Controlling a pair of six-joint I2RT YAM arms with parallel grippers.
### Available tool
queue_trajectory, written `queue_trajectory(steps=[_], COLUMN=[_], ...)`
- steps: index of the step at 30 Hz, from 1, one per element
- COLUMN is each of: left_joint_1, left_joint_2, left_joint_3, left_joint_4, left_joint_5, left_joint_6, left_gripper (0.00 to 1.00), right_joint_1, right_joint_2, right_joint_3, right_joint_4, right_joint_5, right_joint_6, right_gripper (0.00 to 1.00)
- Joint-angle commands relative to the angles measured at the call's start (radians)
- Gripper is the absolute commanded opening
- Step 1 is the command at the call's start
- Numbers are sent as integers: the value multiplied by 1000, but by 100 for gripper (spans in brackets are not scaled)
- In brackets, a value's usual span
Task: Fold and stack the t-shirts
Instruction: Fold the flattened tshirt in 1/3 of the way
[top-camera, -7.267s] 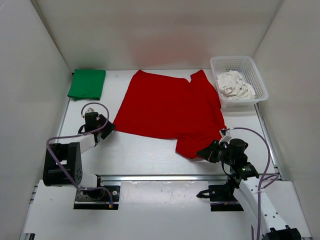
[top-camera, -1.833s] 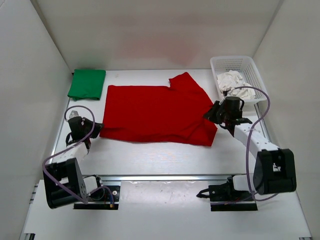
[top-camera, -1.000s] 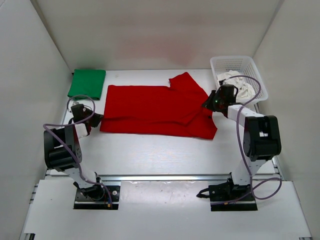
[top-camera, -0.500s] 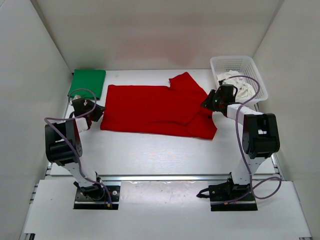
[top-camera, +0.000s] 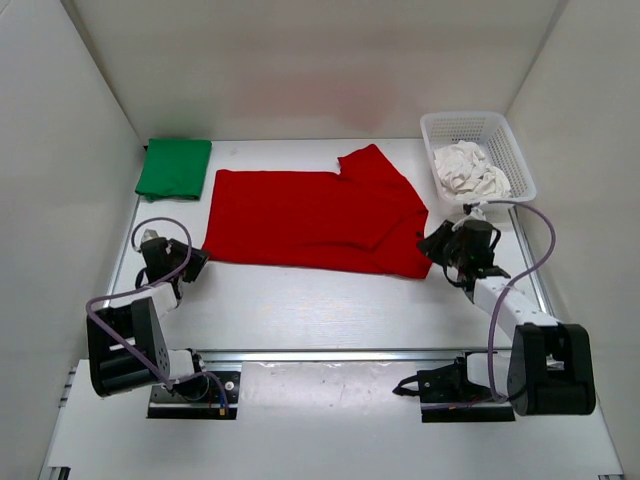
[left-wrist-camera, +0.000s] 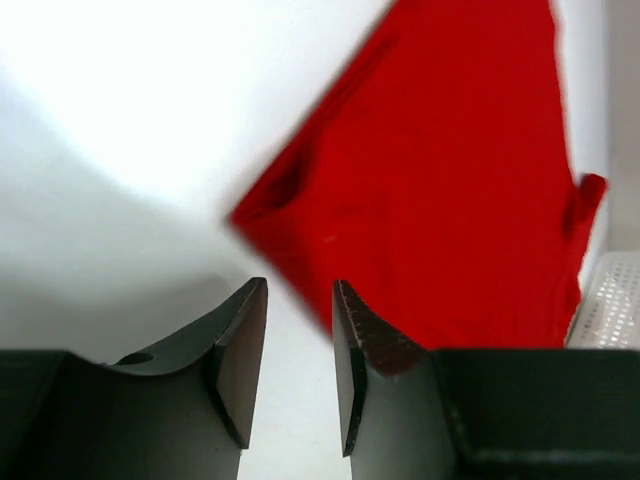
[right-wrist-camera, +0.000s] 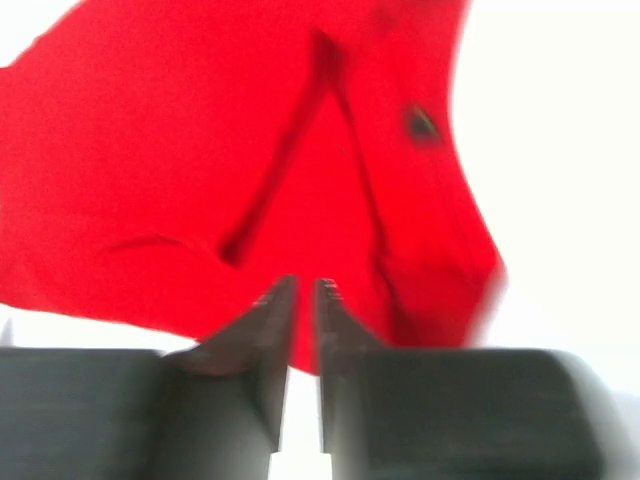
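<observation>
The red t-shirt (top-camera: 310, 220) lies folded lengthwise across the middle of the table, one sleeve pointing toward the back. A green t-shirt (top-camera: 174, 167) sits folded at the back left. The off-white t-shirt (top-camera: 470, 170) is crumpled in the basket. My left gripper (top-camera: 195, 262) hovers just off the red shirt's near left corner (left-wrist-camera: 430, 200). Its jaws (left-wrist-camera: 300, 290) stand open and empty. My right gripper (top-camera: 432, 243) sits just off the shirt's near right corner (right-wrist-camera: 250, 130). Those jaws (right-wrist-camera: 302, 290) are parted by a narrow slit with no cloth between them.
The white mesh basket (top-camera: 478, 118) stands at the back right, and its corner (left-wrist-camera: 610, 300) shows in the left wrist view. White walls close in the table on three sides. Bare tabletop (top-camera: 320, 310) runs between the red shirt and the arm bases.
Both grippers have let go of the red shirt's side edges and drawn back toward the near side. The shirt stays lying folded.
</observation>
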Motion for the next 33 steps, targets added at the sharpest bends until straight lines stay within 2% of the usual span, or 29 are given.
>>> queue_trajectory(steps=[1,2,5,11,13,14,16,18,19,23,27,30,33], left_joint_1=[10,0,-33,-36,-33,-37,-43,-48,-52,-46,-25,-23,-13], left_joint_2=[-14,-1,47,116,133,151,171,188,193,200,214,219,208], left_joint_3=[-33,-27,17,33,28,24,42,53,58,70,88,85,70], left_joint_4=[13,7,-12,-1,28,29,36,40,34,40,39,40,40], left_joint_5=[12,15,-6,-9,-12,-6,-12,-17,-22,-34,-25,-14,-16], left_joint_6=[4,7,24,20,7,4,0,-4,1,-10,-10,-17,-19], left_gripper=[44,43,45,44,44,42,35,29,23,10,2,0,1], right_joint_1=[-10,-9,-10,7,-1,-2,-4,-6,-10,-50,-73,-64,-49], right_joint_2=[-84,-95,-56,1,17,20,43,46,44,27,35,52,20], right_joint_3=[-106,-134,-128,-114,-115,-109,-105,-94,-86,-56,-72,-82,-85], right_joint_4=[10,18,15,9,12,21,27,21,12,-2,36,46,15], right_joint_5=[59,75,30,42,33,29,24,39,55,65,61,44,47], right_joint_6=[-1,-19,-50,-75,-75,-73,-73,-70,-72,-79,-72,-67,-59], right_gripper=[17,24,31,33,27,19,7,0,0,0,5,18,26])
